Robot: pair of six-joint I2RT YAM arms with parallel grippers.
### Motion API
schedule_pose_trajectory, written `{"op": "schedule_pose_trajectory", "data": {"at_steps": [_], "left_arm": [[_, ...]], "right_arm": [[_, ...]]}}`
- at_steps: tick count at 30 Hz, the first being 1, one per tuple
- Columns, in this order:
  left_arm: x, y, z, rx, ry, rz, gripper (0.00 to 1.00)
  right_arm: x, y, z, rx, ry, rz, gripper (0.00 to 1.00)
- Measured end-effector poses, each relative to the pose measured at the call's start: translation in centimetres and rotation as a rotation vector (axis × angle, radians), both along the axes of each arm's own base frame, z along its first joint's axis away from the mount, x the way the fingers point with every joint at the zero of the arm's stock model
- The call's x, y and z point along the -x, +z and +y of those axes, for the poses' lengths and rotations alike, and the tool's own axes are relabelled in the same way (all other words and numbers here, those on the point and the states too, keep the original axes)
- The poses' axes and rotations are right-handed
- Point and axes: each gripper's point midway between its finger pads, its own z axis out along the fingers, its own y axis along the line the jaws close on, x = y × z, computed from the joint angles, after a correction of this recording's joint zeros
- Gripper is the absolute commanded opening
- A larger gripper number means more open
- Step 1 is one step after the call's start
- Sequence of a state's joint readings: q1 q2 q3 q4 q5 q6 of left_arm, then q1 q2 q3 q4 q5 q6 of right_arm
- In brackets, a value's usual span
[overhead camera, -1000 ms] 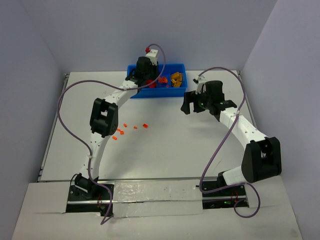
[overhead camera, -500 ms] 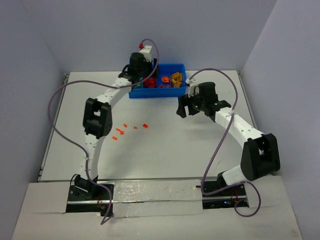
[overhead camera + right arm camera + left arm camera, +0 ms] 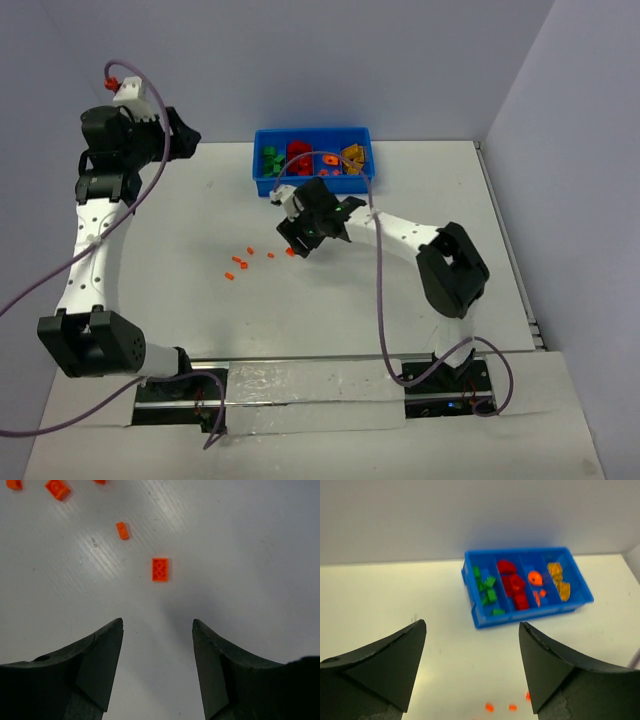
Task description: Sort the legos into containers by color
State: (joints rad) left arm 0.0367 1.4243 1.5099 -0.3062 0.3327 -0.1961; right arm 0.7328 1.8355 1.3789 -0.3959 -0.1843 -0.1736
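The blue tray (image 3: 262, 185) stands at the back of the table, its four compartments holding green (image 3: 270, 160), red (image 3: 298, 158), orange (image 3: 328, 162) and yellow legos (image 3: 352, 158). Several small orange legos (image 3: 250, 251) lie loose on the white table in front of it. My right gripper (image 3: 295, 238) hovers low just behind the rightmost loose piece. In the right wrist view that flat orange lego (image 3: 160, 569) lies ahead of the open, empty right gripper (image 3: 157, 621). My left gripper (image 3: 187, 138) is raised at the far left, open and empty; its wrist view shows the tray (image 3: 480, 622) from afar.
Grey walls enclose the table on the back, left and right. The right arm (image 3: 400, 232) stretches across the table in front of the tray. A purple cable (image 3: 380, 300) hangs over the near table. More orange pieces (image 3: 122, 530) lie left of the gripper's line.
The left arm swung up and away from the tray to the far left, its jaws opening. The right arm crossed from right of the tray to the loose orange pieces, jaws narrowing.
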Motion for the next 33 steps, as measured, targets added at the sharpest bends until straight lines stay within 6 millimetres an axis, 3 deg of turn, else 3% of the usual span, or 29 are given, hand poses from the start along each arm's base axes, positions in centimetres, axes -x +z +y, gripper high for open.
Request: {"op": "schedule_pose_trajectory", "data": {"at_steps": [2,7,10,19,33], "left_arm": [[1.1,-1.9,0.8,0.013,-0.015,0.05,0.89],[3.0,-9.2,1.8,0.076,-0.049,0.257,0.89],[4.2,-11.2,1.2,0.103,-0.081,0.325,0.89],[4.7,-10.7,0.4,0.109,-0.131,0.311,0.89],[4.7,-10.7,0.4,0.111,-0.136,0.312,0.88]], "right_arm": [[0.3,-1.2,1.2,0.043,0.017,0.015,0.65],[0.3,-3.8,4.0,0.114,0.049,0.047,0.65],[-0.1,-5.1,4.3,0.15,0.039,0.067,0.64],[-0.5,-7.9,3.6,0.225,0.01,0.102,0.6],[-1.1,-8.0,4.1,0.193,0.012,0.09,0.28]]}}
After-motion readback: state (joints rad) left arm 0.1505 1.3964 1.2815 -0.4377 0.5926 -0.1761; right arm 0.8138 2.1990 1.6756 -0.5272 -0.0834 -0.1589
